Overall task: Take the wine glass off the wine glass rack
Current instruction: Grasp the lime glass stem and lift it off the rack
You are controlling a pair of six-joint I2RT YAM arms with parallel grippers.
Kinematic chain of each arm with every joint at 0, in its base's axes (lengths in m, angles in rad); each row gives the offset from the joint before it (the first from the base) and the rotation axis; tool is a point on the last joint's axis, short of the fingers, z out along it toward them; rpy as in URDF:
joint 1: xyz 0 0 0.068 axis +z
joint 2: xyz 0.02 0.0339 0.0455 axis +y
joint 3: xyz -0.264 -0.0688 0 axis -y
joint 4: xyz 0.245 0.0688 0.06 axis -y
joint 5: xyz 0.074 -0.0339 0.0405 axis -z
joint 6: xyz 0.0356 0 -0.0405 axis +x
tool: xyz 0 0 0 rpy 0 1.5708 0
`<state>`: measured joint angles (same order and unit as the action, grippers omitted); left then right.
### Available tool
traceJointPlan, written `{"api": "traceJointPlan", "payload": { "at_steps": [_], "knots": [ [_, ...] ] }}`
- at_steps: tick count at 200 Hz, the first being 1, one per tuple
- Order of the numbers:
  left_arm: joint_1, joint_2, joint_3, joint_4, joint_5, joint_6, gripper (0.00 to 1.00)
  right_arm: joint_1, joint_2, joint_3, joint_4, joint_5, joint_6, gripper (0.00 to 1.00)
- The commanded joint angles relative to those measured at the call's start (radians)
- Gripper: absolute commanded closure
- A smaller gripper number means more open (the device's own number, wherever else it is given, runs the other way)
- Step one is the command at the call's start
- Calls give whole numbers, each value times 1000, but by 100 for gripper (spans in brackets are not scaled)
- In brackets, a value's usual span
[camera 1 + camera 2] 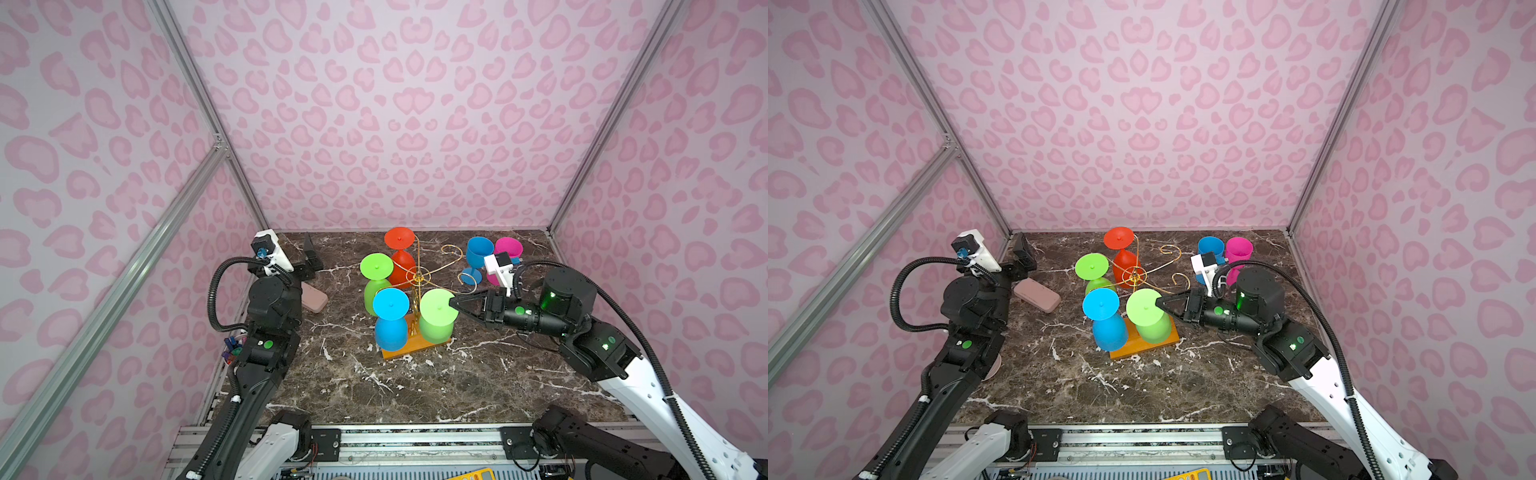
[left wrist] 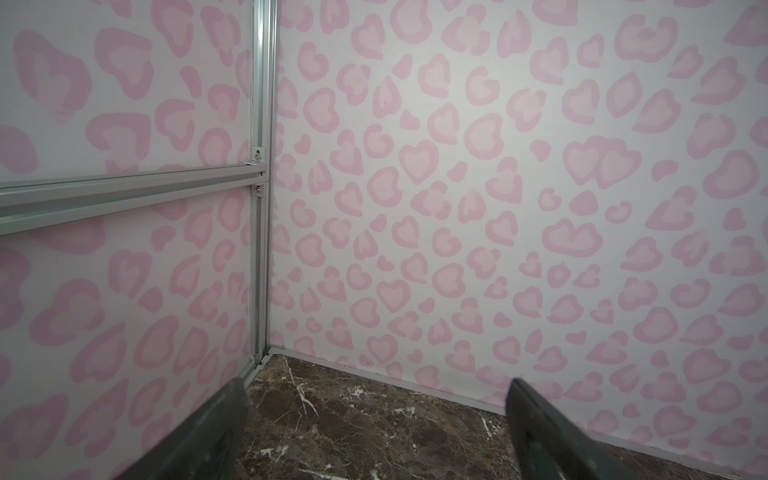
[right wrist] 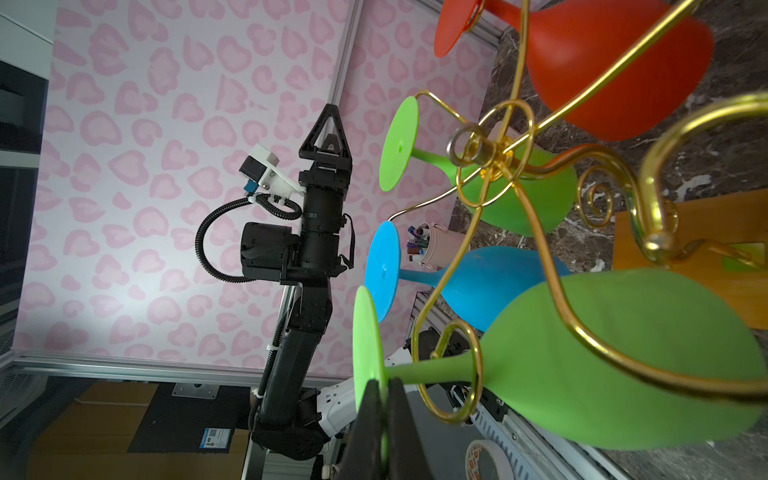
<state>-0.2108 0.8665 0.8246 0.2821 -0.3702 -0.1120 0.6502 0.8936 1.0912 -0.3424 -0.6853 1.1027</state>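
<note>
The wine glass rack [image 1: 419, 275] [image 1: 1134, 274] is gold wire on an orange wooden base [image 1: 415, 348], at mid-table in both top views. A green wine glass [image 1: 436, 328] [image 1: 1152, 328] [image 3: 602, 365] hangs upside down on its front right arm, stem inside the wire loop [image 3: 457, 374]. My right gripper [image 1: 451, 303] [image 1: 1159, 302] [image 3: 384, 384] is shut on the rim of that glass's flat foot. My left gripper [image 1: 309, 253] [image 1: 1022, 251] [image 2: 376, 386] stands open and empty at the back left corner, facing the walls.
Red [image 1: 401, 259], green [image 1: 376, 282] and blue [image 1: 390, 322] glasses also hang on the rack. A blue glass [image 1: 478, 251] and a pink one [image 1: 509, 247] stand upright at back right. A pink case [image 1: 313, 301] lies left of the rack; a pen cup [image 1: 235, 347] sits at the left edge.
</note>
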Motion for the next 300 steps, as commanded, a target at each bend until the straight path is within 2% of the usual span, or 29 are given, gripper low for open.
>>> {"api": "traceJointPlan", "payload": {
  "at_steps": [1,63,158,208,300],
  "knots": [
    [2,-2,2,9,2,-5,2,18,1,-4,9,12,-19,100],
    [2,-2,2,9,3,-5,2,61,51,19,49,35,-32,100],
    [6,-5,4,8,2,-6,2,62,101,91,2,155,-108,100],
    [9,-9,4,8,3,-5,2,21,53,53,-3,176,-89,100],
    [11,-4,1,9,4,-11,2,-85,-112,-2,-152,175,-84,100]
  ]
}}
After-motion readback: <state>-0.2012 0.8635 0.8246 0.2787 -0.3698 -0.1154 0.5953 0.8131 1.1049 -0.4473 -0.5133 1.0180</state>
